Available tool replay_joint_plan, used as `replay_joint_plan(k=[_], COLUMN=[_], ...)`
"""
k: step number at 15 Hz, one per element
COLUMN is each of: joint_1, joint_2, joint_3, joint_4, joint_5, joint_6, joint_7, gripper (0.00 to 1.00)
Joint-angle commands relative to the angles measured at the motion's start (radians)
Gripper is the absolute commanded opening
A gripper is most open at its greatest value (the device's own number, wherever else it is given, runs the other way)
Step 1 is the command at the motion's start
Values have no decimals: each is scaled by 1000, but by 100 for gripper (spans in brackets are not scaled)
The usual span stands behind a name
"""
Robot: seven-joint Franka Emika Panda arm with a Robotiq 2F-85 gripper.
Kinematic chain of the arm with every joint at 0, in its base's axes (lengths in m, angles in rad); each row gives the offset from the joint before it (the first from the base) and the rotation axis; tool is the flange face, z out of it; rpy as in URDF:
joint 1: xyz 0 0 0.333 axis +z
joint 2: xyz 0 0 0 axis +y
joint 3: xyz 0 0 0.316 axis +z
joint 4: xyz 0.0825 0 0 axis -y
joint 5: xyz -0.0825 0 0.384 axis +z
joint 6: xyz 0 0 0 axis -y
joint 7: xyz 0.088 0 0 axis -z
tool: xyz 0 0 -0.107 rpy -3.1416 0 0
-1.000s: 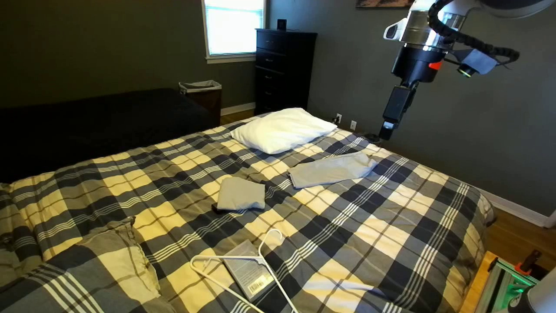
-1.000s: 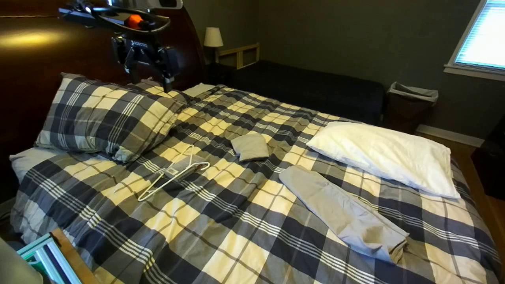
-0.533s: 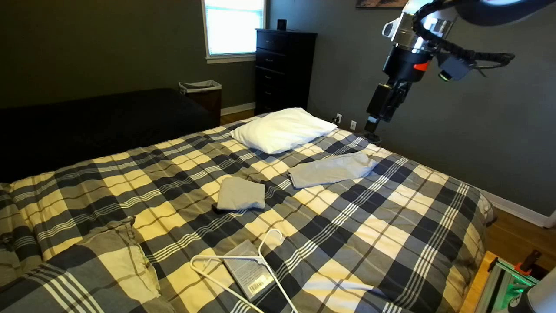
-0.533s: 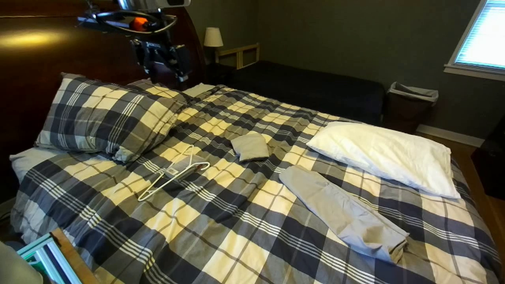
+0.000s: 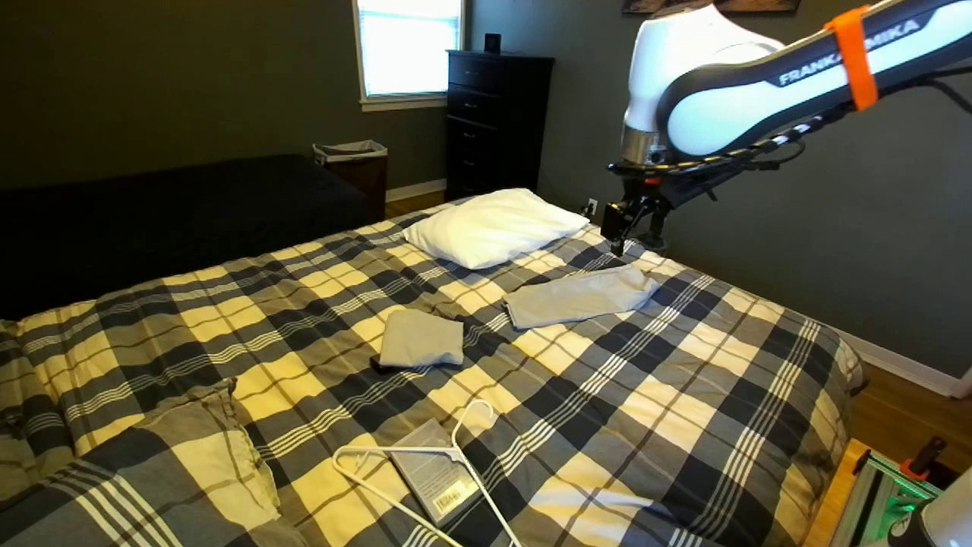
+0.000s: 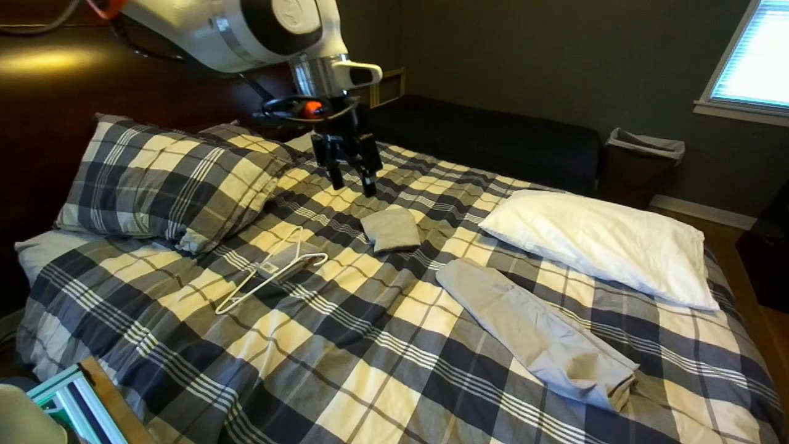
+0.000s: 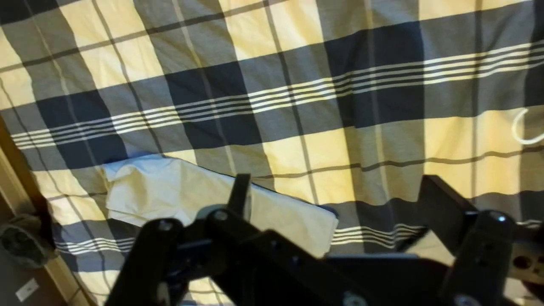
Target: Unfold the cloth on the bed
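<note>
The bed point(image 5: 683, 456) is spread with a softly rippled plaid cover point(image 6: 277, 382) in yellow, black, grey and white. On it, right of centre in an exterior view, lies the cloth point(image 6: 524, 327), a plain grey length of limp fabric folded into a long strip, smooth at its far left end and rumpled at its near right end. A plump white pillow point(image 6: 598, 246) sits just beyond it, and a smaller folded grey piece point(image 6: 394, 229) lies farther left, flat and squarish. Above the bed hangs the black gripper point(image 6: 352, 185), its two fingers point(image 7: 442, 208) spread wide apart, holding nothing. A white hanger point(image 5: 457, 453) lies across a flat grey box point(image 5: 433, 480) whose label point(image 5: 454, 497) bears a barcode, the print too small for me to read. The white arm point(image 5: 729, 114) is lettered FRANKA and MIKA either side of an orange strap point(image 5: 853, 59).
</note>
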Motion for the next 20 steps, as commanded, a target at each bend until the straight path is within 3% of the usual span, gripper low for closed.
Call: replay_joint_plan(k=[1, 4, 7, 10, 15, 20], joint_1=[17, 21, 22, 27, 63, 125], joint_2=[55, 183, 197, 268, 462, 733], joint_3=[-25, -40, -41, -58, -107, -170], joint_4=[38, 132, 152, 210, 383, 669], joint_5=[-28, -52, -52, -25, -110, -63], joint_6=[-22, -58, -66, 72, 252, 99], joint_7=[26, 57, 60, 179, 290, 243], gripper=[100, 100, 100, 100, 100, 100])
